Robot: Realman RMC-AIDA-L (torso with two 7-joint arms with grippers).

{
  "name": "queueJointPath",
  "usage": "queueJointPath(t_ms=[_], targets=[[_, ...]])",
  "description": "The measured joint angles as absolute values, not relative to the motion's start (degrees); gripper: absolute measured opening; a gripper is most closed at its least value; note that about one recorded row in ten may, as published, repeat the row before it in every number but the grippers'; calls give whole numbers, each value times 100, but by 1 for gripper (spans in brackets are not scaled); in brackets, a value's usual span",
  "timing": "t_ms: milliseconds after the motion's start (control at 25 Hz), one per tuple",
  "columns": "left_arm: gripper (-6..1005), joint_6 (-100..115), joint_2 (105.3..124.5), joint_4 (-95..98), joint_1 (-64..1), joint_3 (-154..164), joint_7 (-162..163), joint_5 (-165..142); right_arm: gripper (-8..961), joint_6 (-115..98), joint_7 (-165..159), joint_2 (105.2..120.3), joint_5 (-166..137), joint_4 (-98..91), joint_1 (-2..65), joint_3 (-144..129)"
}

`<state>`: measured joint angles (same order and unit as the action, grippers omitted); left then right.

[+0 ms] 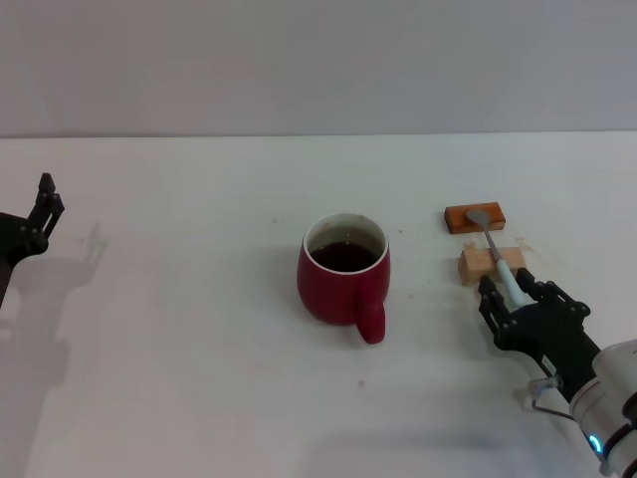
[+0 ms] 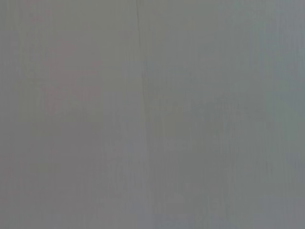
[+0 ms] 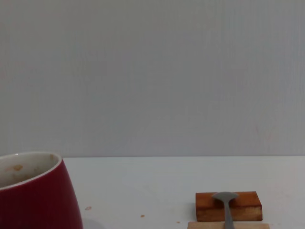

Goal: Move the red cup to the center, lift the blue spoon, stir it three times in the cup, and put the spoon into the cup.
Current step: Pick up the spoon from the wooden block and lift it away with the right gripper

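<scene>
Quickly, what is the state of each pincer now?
Left pincer: parked at the table's left edge, holding nothing.
Right pincer: around the blue spoon handle; grip cannot be told.

The right gripper [image 1: 508, 291] sits at about four o'clock in the head view, its black jaws pointing toward eleven o'clock and closing around a slim handle. The left gripper [image 1: 45, 204] rests at nine o'clock by the frame edge, raised, fingers pointing up.

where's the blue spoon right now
In the head view the blue spoon is right of the red cup, bowl on the orange block, neck over the tan block, handle at the right hand.
</scene>
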<state>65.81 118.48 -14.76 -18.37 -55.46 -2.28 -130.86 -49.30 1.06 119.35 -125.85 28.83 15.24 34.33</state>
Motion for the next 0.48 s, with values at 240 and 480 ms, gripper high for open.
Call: queueJointPath(t_ms=[240,480], targets=[[840,6581,11843,-1476,-1860,-5546,-228,-13087,483,-4930,105,11938,-12585,2888,1534,3420],[840,6575,11839,-1465,-1875,-5546,-228,-13086,315,-4929,105,11936,-12586,2883,1570,3423]])
